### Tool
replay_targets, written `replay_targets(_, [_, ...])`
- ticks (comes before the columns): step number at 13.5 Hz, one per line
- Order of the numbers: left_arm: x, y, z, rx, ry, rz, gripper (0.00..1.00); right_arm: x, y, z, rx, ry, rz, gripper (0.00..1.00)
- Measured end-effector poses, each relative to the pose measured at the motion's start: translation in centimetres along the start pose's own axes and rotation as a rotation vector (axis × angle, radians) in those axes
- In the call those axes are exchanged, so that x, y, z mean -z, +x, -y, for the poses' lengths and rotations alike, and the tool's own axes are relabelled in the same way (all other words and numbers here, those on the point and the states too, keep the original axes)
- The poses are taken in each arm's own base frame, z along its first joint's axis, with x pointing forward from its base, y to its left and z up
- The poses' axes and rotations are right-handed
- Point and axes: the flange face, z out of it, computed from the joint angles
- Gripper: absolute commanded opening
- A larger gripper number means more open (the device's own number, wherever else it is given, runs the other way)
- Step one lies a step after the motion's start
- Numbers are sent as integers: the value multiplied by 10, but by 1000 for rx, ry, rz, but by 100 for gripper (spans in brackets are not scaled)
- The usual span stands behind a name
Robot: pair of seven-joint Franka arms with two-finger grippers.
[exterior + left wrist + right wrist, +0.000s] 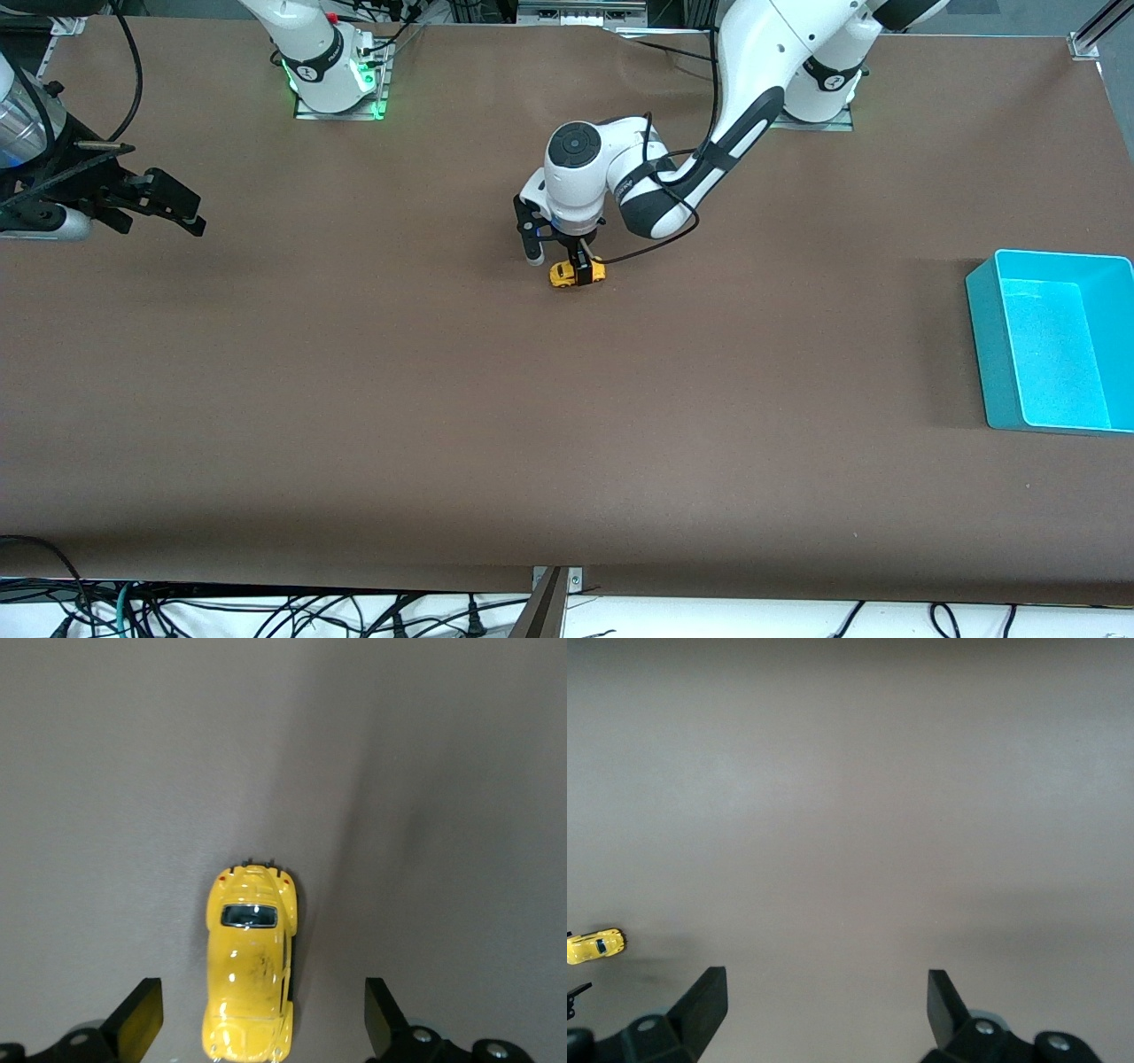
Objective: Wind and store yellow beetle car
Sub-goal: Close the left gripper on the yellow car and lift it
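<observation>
The yellow beetle car (592, 273) stands on its wheels on the brown table (567, 425), near the middle. My left gripper (557, 266) is low over it and open. In the left wrist view the car (250, 966) lies lengthwise between the two fingers (137, 1019), with a gap on each side, and neither pad touches it. My right gripper (193, 217) waits open and empty at the right arm's end of the table. Its wrist view shows bare table between the fingertips (824, 1005) and the car (595, 945) small and far off.
A teal open bin (983, 346) stands at the left arm's end of the table, nearer to the front camera than the car. Cables hang below the table's front edge (567, 580).
</observation>
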Motion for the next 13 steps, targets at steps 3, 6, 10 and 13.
replay_targets(3, [-16, -6, -4, 40, -2, 15, 100, 0, 0, 0, 0, 0, -1, 100])
replay_targets(6, [-24, -6, -9, 50, 24, 20, 82, 0, 0, 0, 1, -1, -1, 100])
replay_targets(10, [-23, -5, -9, 70, 24, 15, 22, -2, 0, 1, 4, -5, 8, 100])
replay_targets(13, [-23, -5, -9, 92, 25, 12, 2, -7, 1, 1, 5, -7, 18, 100])
